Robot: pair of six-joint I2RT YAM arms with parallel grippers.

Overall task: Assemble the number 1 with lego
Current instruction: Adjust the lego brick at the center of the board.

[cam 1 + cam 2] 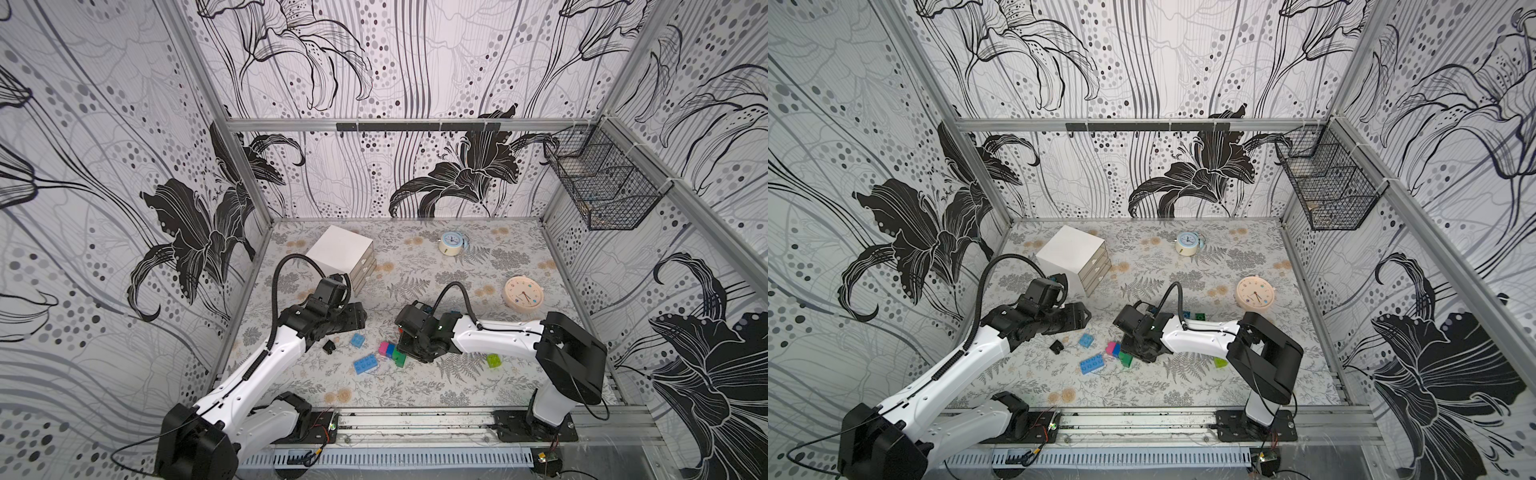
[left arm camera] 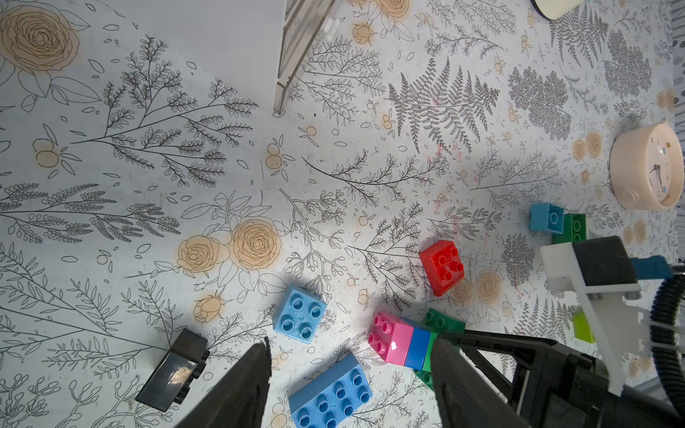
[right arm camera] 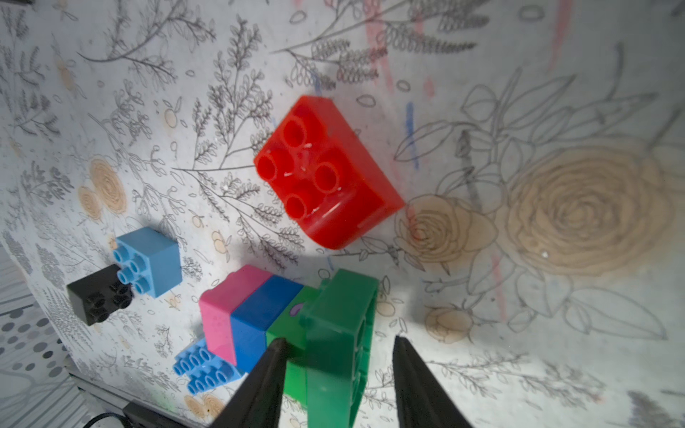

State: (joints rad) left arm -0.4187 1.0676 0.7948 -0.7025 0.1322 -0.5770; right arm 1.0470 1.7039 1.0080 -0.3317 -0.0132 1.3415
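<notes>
The build looks partway along. A short row of bricks lies on its side on the table point(image 1: 415, 257): a pink brick point(image 2: 389, 339), a blue brick point(image 2: 419, 346) and a green brick point(image 3: 287, 329) pressed end to end, with a dark green brick point(image 3: 341, 326) across the green end like a foot. The right gripper point(image 3: 337, 342) straddles that dark green brick. One finger touches the row and a sliver of table shows beside the other, so the jaws are parted, not clamped. The left gripper point(image 2: 350, 342) hangs above the table with its jaws wide and nothing between them.

The step in hand seems to be taking hold of the row at its foot. Next the right jaws need to close squarely on the dark green brick so the row does not twist. The left arm would then likely fetch a loose brick for the pink end. The light blue square brick point(image 2: 300, 315) and the light blue long brick point(image 2: 330, 392) lie nearest it, with the black brick point(image 2: 174, 370) beside them. The red brick point(image 3: 322, 170) sits just beyond the row.

The wire basket point(image 1: 602, 195) hangs on the wall, well clear of the table. No brick shows in it, and the bits on its floor are too blurred to name. The white drawer box point(image 1: 340, 251) at the back has its drawers shut, so its contents are hidden
</notes>
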